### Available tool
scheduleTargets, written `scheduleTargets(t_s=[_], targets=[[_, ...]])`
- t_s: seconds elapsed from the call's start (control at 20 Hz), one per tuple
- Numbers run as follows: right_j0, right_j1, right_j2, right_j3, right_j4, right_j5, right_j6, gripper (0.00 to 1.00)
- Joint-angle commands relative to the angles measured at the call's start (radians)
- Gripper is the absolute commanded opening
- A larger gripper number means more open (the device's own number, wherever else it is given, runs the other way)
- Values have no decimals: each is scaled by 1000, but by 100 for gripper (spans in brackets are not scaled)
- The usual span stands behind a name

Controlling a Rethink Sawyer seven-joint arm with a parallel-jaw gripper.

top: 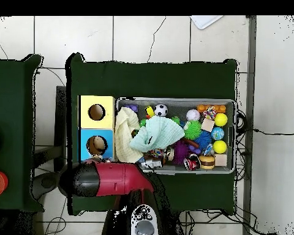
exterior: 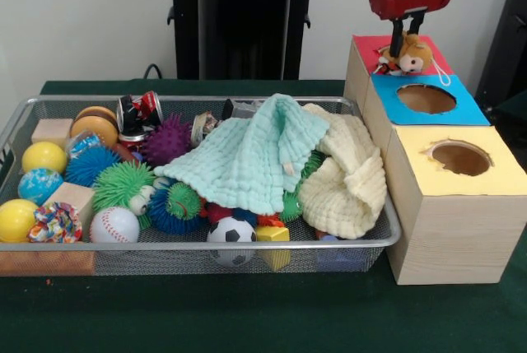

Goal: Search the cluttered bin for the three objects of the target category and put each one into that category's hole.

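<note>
— Over at the far right of the table, what was the arm doing?

— Its gripper (exterior: 405, 40) hung straight down above the red end of the wooden box (exterior: 449, 221), with the fingers closed on a small tan-brown plush monkey (exterior: 412, 58). The toy sat right over the red surround (exterior: 366, 46), hiding the hole beneath it, so I could not tell whether it touched the paper.

— And the other openings?

— The blue-edged hole (exterior: 426, 99) and the yellow-edged hole (exterior: 461, 158) lay nearer the camera on the same box, both uncovered.

— Where was the tray?

— The wire mesh bin (exterior: 20, 118) stood just left of the box. A mint green cloth (exterior: 247, 160) and a cream cloth (exterior: 346, 180) were draped over its right half. Spiky balls, a baseball (exterior: 114, 225), a soccer ball (exterior: 231, 234), yellow balls and wooden blocks crowded the left and near side.

— Did the view from above show the claw?

— No. From above, the red arm (top: 116, 180) covered that end of the box.
</note>
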Motion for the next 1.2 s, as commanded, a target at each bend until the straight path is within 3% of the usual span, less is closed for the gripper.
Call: scheduleTargets(t_s=[0.05, 1.2], targets=[[28, 134, 15, 156, -9, 57, 198, 0], [36, 89, 11, 270, 5, 27, 199, 0]])
